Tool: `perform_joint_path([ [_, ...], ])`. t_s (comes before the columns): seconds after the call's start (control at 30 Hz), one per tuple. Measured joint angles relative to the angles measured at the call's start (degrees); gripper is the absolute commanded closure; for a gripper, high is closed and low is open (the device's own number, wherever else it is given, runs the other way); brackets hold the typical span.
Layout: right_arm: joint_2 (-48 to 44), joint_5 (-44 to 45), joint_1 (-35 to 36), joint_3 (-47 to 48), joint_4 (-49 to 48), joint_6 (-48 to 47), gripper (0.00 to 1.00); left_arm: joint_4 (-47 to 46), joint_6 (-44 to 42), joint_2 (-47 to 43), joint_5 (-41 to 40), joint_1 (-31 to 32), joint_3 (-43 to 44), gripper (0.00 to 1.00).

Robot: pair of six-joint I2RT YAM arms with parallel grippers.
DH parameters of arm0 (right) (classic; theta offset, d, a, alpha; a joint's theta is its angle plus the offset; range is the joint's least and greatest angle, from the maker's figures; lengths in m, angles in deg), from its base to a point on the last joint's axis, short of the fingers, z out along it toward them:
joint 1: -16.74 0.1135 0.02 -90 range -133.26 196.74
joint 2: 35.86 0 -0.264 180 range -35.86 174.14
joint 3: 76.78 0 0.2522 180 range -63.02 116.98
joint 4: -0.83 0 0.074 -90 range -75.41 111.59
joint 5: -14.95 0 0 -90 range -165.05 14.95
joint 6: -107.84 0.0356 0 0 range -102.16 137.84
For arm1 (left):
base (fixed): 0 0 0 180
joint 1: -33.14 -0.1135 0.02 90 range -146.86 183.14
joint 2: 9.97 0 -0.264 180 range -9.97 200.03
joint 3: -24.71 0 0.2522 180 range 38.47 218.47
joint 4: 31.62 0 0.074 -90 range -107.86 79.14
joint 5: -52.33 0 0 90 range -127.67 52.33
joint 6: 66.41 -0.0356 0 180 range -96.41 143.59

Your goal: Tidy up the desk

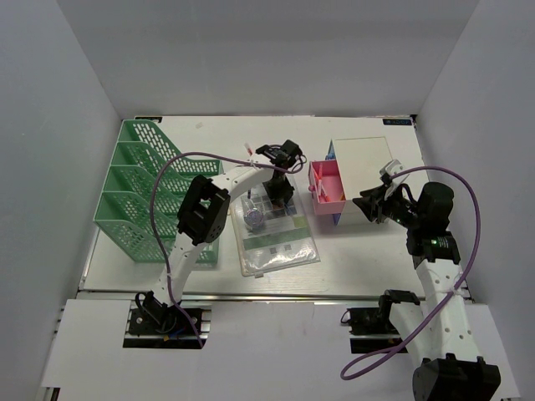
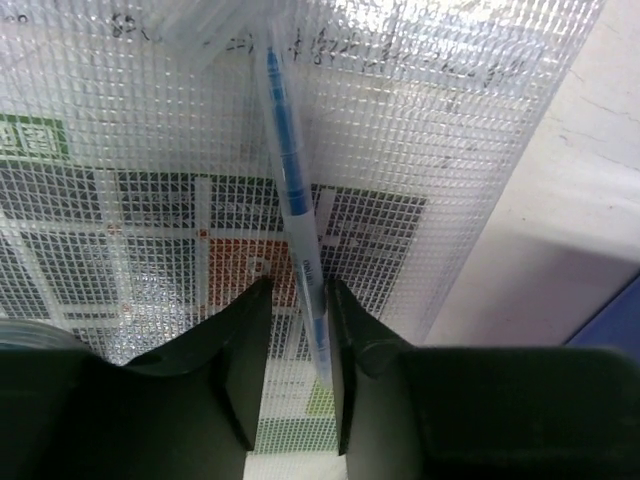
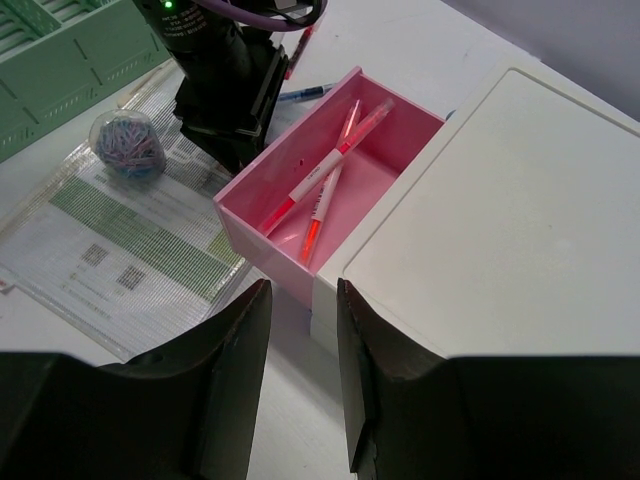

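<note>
The left gripper sits directly over the blue pen, the nearer arm by far. In its wrist view the pen's long axis runs 12 to 6 o'clock, passing between jaws that are partly open and not yet pinching. The pen lies on a mesh pouch in the middle of the white surface. From above, the pink drawer lies at 3 o'clock, where the right gripper hovers released and empty.

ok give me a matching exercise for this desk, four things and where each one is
1 blue pen
2 red pens
3 green rack
4 white box

a in the pink drawer
b left side of the desk
c right side of the desk
d between the tips of the left claw

Pairs: 1-d, 2-a, 3-b, 4-c
</note>
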Motion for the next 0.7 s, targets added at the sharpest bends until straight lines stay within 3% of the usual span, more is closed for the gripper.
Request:
perform_joint_path([
  [0.33, -0.33, 0.02, 0.09, -0.02, -0.02, -0.02, 0.62, -0.48, -1.6, -0.96, 0.11, -0.07, -1.46, 1.0],
  [0.53, -0.33, 0.02, 0.09, -0.02, -0.02, -0.17, 0.61, -2.14, -6.25, -3.17, 0.42, 0.02, -3.67, 1.0],
  [0.7, -0.33, 0.02, 0.09, -0.02, -0.04, -0.2, 0.62, -5.33, -15.08, -10.64, 0.17, 0.07, -7.48, 1.0],
])
